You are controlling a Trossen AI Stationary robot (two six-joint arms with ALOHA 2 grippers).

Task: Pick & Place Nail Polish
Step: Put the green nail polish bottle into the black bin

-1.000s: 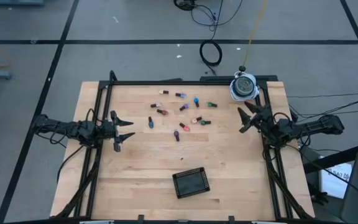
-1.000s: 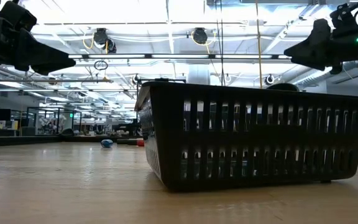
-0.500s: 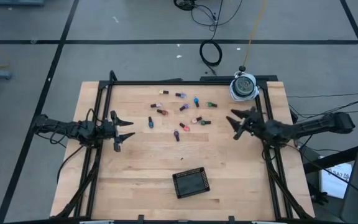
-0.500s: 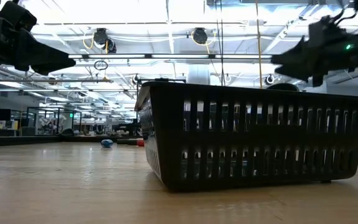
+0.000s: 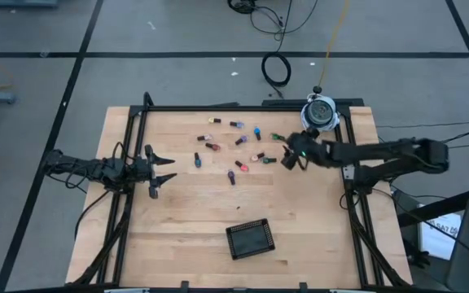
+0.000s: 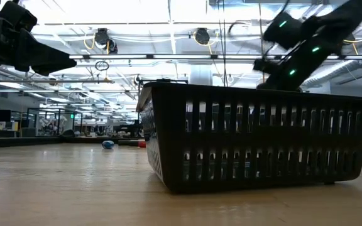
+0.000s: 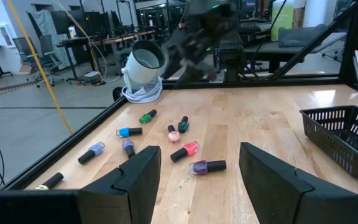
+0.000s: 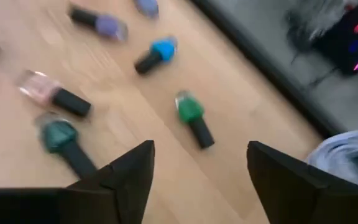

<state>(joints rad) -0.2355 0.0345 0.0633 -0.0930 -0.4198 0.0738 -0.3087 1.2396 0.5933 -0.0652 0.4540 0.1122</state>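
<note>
Several tiny nail polish bottles (image 5: 238, 145) lie on their sides on the far middle of the wooden table. They also show in the left wrist view (image 7: 166, 140). My right gripper (image 5: 288, 154) is open just right of the cluster and touches nothing. Its wrist view (image 8: 199, 155) looks down on a green bottle (image 8: 191, 116), a blue one (image 8: 156, 55), a pink one (image 8: 51, 93) and a dark green one (image 8: 64, 140). My left gripper (image 5: 168, 168) is open and empty at the table's left side; its own view (image 7: 199, 163) shows this too.
A black slotted basket (image 5: 249, 238) stands near the table's front edge and fills the low view (image 6: 256, 138). A white round object on coiled cable (image 5: 320, 112) sits at the far right corner. A black frame (image 5: 243, 107) runs along the table's edges.
My right gripper has gone from the table's right edge toward the left, up to the bottle cluster, and has tipped downward, still open. The bottles and my left arm have kept still.
</note>
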